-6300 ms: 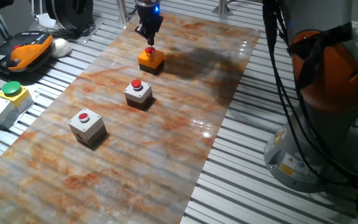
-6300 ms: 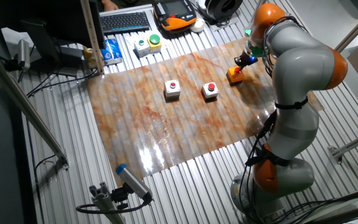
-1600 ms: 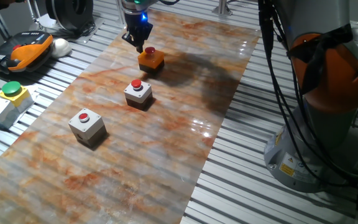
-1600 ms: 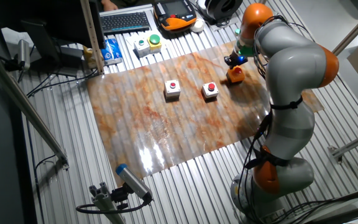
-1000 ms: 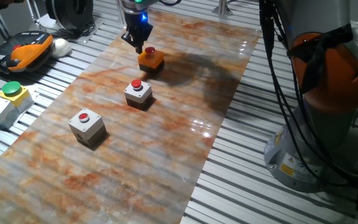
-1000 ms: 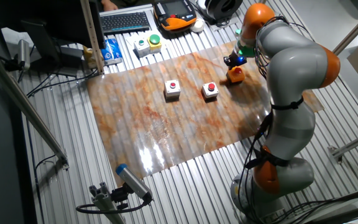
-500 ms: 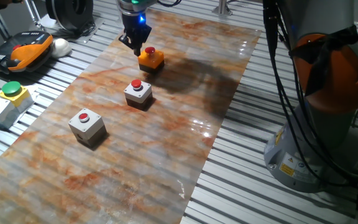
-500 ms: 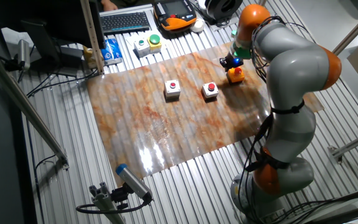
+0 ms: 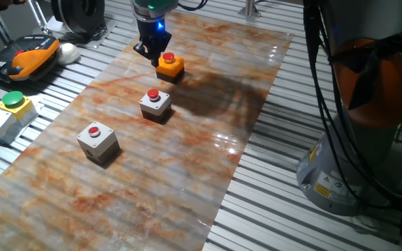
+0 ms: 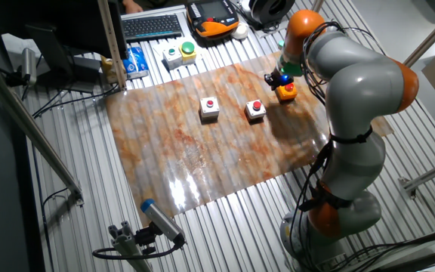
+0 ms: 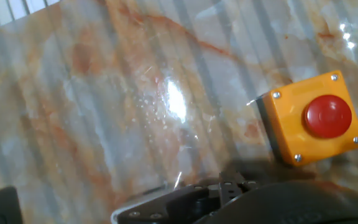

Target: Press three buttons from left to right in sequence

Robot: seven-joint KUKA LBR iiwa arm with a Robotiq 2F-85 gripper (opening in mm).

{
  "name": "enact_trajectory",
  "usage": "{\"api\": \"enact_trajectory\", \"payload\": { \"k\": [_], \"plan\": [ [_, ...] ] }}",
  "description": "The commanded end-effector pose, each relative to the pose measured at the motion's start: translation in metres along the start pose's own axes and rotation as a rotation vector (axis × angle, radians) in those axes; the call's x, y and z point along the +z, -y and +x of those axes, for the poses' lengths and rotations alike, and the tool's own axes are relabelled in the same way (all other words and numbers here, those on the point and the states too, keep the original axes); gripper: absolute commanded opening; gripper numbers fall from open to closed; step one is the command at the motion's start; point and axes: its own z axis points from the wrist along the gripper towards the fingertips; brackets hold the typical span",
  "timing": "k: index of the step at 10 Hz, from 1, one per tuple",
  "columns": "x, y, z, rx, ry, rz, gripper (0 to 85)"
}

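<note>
On the marbled orange-and-grey sheet [image 9: 187, 139] covering the ribbed metal table [image 9: 292, 209], nearest in one fixed view sits the first grey-white cube box with a round red push-button [image 9: 98, 141]. Just beyond it along the same diagonal line stands the second grey-white box with a red button [image 9: 155, 104], well apart from the first. Farther still comes the flat orange box with a red button [image 9: 169, 65], last in the row. Off to the side on the bare ribs rests a grey box with a yellow top and green button [image 9: 5, 111]; past it lies an orange-and-black handheld pendant [image 9: 23, 56].

Now the dark two-finger gripper [image 9: 149, 50], blue light glowing above it, hangs just beside the orange box, on the side towards the pendant, not over the red button. The hand view confirms it: the orange box [image 11: 309, 118] sits off to the right, bare marble below. Jaws: shut, holding nothing. In the other fixed view, the grey-and-orange arm [image 10: 353, 98] arches over the sheet's far corner.
</note>
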Motion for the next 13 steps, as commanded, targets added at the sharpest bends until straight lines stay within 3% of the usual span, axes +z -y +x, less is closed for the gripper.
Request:
{"api": "enact_trajectory", "payload": {
  "k": [1,5,9,13],
  "plan": [
    [0.002,-0.003,0.004,0.001,0.008,0.009,0.0],
    [0.006,-0.011,0.02,0.005,0.024,0.022,0.0],
    [0.002,-0.011,0.029,0.007,0.02,0.02,0.0],
    [0.012,-0.022,0.044,0.031,0.036,0.031,0.0]
  ]
}}
